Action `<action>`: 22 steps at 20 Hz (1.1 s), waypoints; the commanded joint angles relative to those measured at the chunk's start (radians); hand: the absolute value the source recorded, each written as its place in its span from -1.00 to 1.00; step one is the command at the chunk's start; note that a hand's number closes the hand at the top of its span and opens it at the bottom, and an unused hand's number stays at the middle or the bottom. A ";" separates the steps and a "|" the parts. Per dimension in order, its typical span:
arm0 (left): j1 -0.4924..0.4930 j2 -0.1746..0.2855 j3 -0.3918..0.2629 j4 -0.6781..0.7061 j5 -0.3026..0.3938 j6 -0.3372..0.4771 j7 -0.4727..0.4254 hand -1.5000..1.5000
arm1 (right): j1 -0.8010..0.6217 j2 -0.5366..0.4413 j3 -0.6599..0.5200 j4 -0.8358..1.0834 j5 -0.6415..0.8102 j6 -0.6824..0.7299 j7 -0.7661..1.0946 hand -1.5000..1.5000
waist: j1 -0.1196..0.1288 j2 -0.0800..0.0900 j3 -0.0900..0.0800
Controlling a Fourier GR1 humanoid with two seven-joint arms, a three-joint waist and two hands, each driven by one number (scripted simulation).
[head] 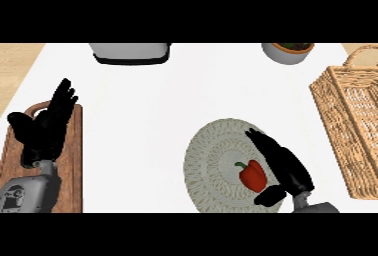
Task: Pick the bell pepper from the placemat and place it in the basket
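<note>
Toward 5 o'clock on the white counter (148, 125), on a round woven placemat (210, 150): red bell pepper (253, 177), lying on its side, right of the mat's middle. Long axis from 11 o'clock to 5 o'clock; green stem at the 11 o'clock end, blunt end toward 5 o'clock.

Just beside the bell pepper at 3 o'clock: right hand (286, 165), black, fingers straight and released, stretched toward 11 o'clock along its flank. Thumb set apart, at the 5 o'clock end. Curled round nothing; cannot tell whether touching the bell pepper.

At 9 o'clock: left hand (44, 125), open and resting, fingers relaxed and pointing up toward 12 to 1 o'clock, over a brown wooden board (70, 170) lying along the counter's left side.

At 3 o'clock, cut by the right edge: tan wicker basket (347, 120), near the placemat but apart from it, handle arching at 1 o'clock.

Along the far edge: grey appliance (131, 52) near 11 o'clock, white pot (286, 55) with dark filling near 1 o'clock, both cut off.

Past the counter's far corners: pale wood-grained floor (18, 60).
</note>
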 commanded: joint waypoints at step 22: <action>-0.030 0.006 0.035 0.009 -0.007 -0.015 0.006 0.00 | 0.023 0.027 0.061 0.156 0.066 0.013 -0.171 1.00 | -0.006 0.000 0.000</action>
